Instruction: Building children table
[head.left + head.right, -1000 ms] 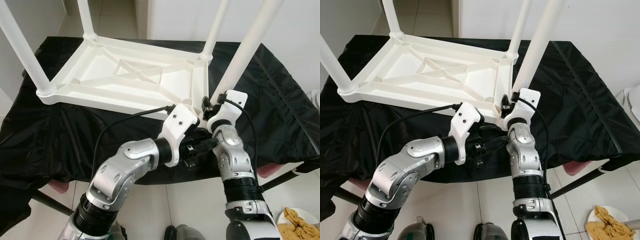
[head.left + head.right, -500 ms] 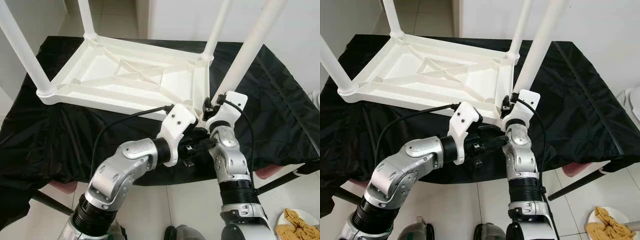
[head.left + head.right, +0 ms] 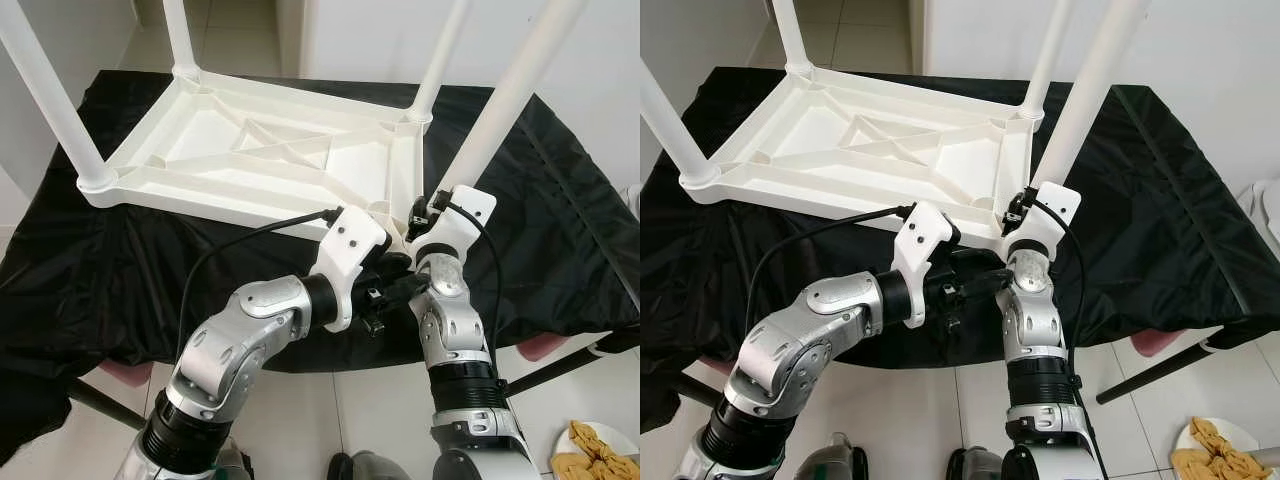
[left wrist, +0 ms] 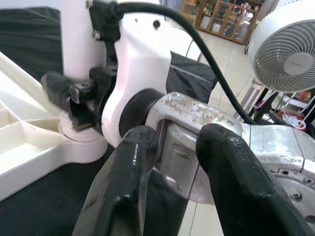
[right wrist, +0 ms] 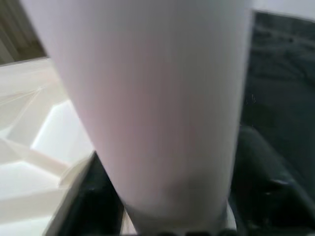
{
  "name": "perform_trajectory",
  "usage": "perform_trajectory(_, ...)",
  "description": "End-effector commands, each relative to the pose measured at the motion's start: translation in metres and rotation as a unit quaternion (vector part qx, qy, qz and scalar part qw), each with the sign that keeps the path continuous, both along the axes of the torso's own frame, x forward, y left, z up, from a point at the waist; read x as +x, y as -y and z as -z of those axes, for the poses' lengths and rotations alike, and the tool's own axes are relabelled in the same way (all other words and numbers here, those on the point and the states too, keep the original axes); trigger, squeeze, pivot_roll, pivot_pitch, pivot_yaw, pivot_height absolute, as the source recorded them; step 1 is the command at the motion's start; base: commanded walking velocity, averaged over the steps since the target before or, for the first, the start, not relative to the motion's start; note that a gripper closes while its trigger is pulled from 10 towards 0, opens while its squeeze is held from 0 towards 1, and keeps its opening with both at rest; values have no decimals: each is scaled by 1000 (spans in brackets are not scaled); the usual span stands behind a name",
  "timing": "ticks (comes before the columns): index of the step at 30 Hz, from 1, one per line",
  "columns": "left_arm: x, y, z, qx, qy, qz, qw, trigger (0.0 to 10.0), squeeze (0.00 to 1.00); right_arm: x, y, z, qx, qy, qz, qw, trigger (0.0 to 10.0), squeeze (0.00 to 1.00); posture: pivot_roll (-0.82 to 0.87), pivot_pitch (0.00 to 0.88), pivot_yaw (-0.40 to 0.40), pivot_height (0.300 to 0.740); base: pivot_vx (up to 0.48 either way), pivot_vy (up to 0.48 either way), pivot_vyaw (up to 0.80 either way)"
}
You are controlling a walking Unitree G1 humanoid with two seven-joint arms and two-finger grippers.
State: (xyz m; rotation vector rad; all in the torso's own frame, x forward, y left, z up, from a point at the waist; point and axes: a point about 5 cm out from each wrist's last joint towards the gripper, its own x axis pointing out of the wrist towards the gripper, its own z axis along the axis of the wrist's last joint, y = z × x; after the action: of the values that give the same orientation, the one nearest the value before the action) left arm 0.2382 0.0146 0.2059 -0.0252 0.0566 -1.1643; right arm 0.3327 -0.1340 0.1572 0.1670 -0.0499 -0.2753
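Note:
A white plastic children's table [image 3: 250,160] lies upside down on a black cloth, its legs pointing up. My right gripper [image 3: 420,213] is at the base of the near right leg [image 3: 500,110], where the leg meets the table's corner socket. In the right wrist view the leg [image 5: 157,98] fills the space between the black fingers [image 5: 98,196], which are shut on it. My left gripper [image 3: 388,290] reaches across just below the right wrist. Its fingers [image 4: 130,167] stand apart with nothing between them, pointing at the right arm's silver forearm [image 4: 197,118].
The black cloth [image 3: 560,230] covers a low table and hangs over its front edge. A yellow-brown cloth on a round white base lies on the tiled floor at the near right, beside a pink object [image 3: 545,345]. A white fan [image 4: 288,44] stands further off.
The right forearm has swung a little to the left and stands more upright under its wrist. Both grippers keep their places. The view has shifted slightly.

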Motion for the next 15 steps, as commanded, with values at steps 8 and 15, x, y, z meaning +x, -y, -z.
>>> perform_trajectory(8,-2,1,1,-1,-6,-10,1000,10000,0,-1,11,11,-5,-12,-21,1000,10000,1000,77,69,-78,740,0,0,0)
perform_trajectory(15,3,-5,3,8,2,-22,1000,10000,0,1,22,11,-24,-13,-31,999,10000,1000,72,76,-79,740,0,0,0)
